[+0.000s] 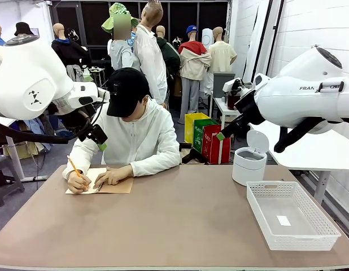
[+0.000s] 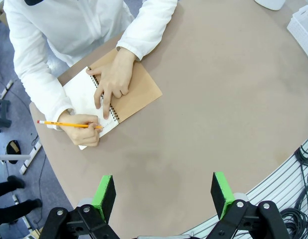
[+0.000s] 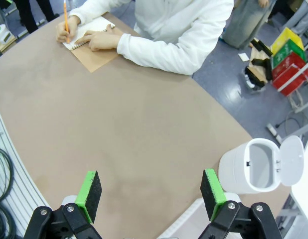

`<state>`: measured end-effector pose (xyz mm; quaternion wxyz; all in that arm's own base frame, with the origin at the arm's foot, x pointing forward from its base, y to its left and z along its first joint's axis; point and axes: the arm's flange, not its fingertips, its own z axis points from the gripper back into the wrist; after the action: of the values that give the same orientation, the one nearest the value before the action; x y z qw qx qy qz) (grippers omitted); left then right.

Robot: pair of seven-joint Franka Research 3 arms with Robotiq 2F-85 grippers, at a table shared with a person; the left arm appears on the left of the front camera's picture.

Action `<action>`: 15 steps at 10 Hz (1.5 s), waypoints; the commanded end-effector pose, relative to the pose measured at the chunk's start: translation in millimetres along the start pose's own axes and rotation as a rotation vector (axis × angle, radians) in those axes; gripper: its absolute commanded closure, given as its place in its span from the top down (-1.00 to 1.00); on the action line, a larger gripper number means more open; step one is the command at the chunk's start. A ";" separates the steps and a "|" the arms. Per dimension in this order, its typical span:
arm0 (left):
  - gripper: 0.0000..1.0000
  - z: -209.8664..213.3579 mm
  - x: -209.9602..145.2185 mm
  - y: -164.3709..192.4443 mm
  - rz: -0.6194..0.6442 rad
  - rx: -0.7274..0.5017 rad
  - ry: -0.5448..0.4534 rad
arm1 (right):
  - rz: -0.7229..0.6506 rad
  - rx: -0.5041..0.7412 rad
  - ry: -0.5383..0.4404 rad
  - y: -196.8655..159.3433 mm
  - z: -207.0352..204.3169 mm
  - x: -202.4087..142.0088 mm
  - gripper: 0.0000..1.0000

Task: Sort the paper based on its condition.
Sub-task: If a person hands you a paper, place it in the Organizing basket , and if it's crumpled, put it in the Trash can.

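Observation:
The paper is out of view as loose sheets. At the table's far left a person writes with a yellow pencil in a spiral notebook with a brown cover, the other hand flat on it. The notebook lies far ahead of my left gripper, which is open and holds nothing. My right gripper is also open and holds nothing, high above the bare table. In the front view the left gripper and right gripper hang raised on either side of the person.
A white mesh basket stands at the front right with a tiny white label inside. A white bin with its lid flipped open stands behind it, also seen as the bin near my right gripper.

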<state>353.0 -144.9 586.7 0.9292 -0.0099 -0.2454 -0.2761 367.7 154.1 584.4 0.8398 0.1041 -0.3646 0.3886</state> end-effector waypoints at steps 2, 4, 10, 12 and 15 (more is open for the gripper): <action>1.00 0.3 0.3 0.7 0.001 0.001 -0.006 | 0.007 -0.002 0.009 -0.5 1.0 0.1 1.00; 1.00 0.3 0.3 0.7 0.001 0.001 -0.006 | 0.007 -0.002 0.009 -0.5 1.0 0.1 1.00; 1.00 0.3 0.3 0.7 0.001 0.001 -0.006 | 0.007 -0.002 0.009 -0.5 1.0 0.1 1.00; 1.00 0.3 0.3 0.7 0.001 0.001 -0.006 | 0.007 -0.002 0.009 -0.5 1.0 0.1 1.00; 1.00 0.3 0.3 0.7 0.001 0.001 -0.006 | 0.007 -0.002 0.009 -0.5 1.0 0.1 1.00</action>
<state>353.0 -144.9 586.7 0.9292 -0.0099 -0.2454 -0.2761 367.7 154.1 584.4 0.8398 0.1041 -0.3646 0.3886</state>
